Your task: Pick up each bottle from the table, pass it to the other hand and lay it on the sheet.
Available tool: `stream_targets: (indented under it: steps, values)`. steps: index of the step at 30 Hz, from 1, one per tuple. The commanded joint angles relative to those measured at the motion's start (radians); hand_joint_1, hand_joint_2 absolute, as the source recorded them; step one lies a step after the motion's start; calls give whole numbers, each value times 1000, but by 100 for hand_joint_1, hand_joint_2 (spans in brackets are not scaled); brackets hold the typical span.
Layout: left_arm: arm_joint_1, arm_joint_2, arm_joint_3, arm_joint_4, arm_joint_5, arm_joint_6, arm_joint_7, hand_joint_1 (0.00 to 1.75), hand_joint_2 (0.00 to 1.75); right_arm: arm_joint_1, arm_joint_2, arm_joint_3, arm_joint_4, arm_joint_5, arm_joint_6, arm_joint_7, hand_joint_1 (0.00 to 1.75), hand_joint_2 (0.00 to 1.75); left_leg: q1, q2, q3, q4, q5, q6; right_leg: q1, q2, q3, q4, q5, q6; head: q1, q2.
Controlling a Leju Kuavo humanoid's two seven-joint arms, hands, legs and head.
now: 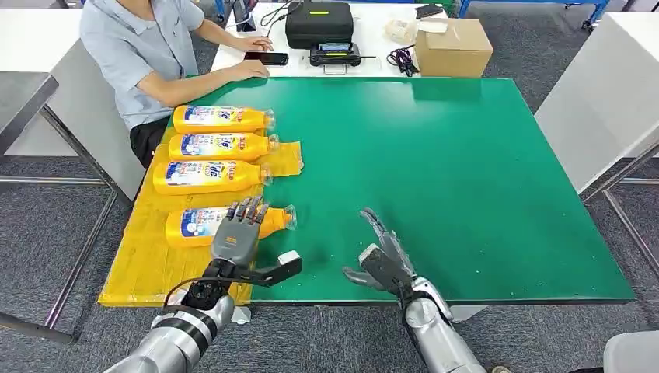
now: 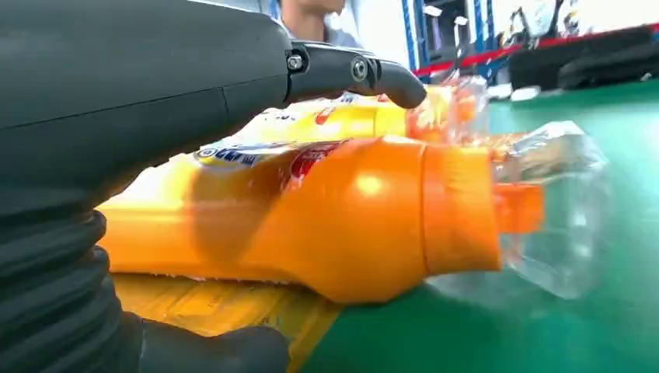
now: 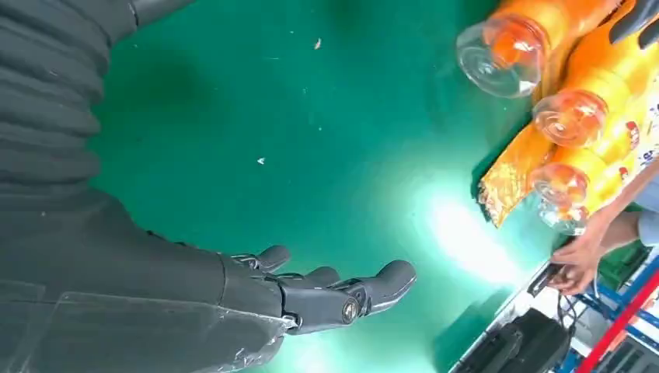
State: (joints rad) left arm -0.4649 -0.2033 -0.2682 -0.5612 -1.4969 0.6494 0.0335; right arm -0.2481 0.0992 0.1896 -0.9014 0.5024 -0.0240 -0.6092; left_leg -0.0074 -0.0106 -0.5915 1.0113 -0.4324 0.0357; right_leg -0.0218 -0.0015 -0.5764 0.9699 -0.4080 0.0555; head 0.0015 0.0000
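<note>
Left hand (image 1: 235,237): laid over the nearest bottle (image 1: 194,224), fingers spread across its body and thumb held out to the side above the green table (image 1: 466,194); the bottle is merely covered, not gripped. Right hand (image 1: 381,260): empty, fingers apart, held above the table at 3 o'clock of the left hand. Nearest bottle: lying on the yellow sheet (image 1: 140,264), neck and clear cap overhanging the table. Three further bottles (image 1: 221,119), lying side by side on the sheet at 12 o'clock. Person (image 1: 148,47), seated beyond, at 11 o'clock. Risk: the round bottle could be rolled off the sheet if dragged by the fingers as they lift. The left wrist view shows the neck past the sheet edge; the right wrist view shows the caps end-on.
</note>
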Motion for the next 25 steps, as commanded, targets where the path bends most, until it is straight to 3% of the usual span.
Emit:
stream_targets:
  steps: [1, 3, 9, 13, 25]
  values:
    - [193, -12, -110, -365, 56, 49, -97, 0, 175, 54, 5, -66, -66, -29, -13, -2, 0, 175, 1, 0, 1, 0, -1, -2, 1, 0, 1, -1, -1, -2, 0, 0]
    - [284, -26, -122, -552, 168, 49, -192, 0, 175, 103, 25, -89, -179, -78, 10, -5, 0, 175, 1, 2, 0, 1, -3, -2, 1, 1, 0, 0, -2, -2, 0, 0]
    - [363, -51, -155, -734, 246, 49, -280, 0, 175, 175, 48, -77, -395, -145, 64, 18, 0, 175, 0, 1, -9, 1, -2, -1, 0, 0, -9, 1, -1, -2, 0, 0]
    - [327, -46, -203, -681, 478, 40, -361, 0, 175, 192, 66, -84, -454, -184, 70, 23, 0, 175, 0, 1, -9, 1, -2, -1, 0, 1, -10, 0, -1, -2, 0, 0]
    - [235, -69, -219, -600, 701, 11, -443, 0, 175, 197, 73, -153, -474, -212, 85, 50, 0, 175, 0, -1, -9, 0, -1, -1, 0, -2, -9, 0, -1, -1, 0, 0]
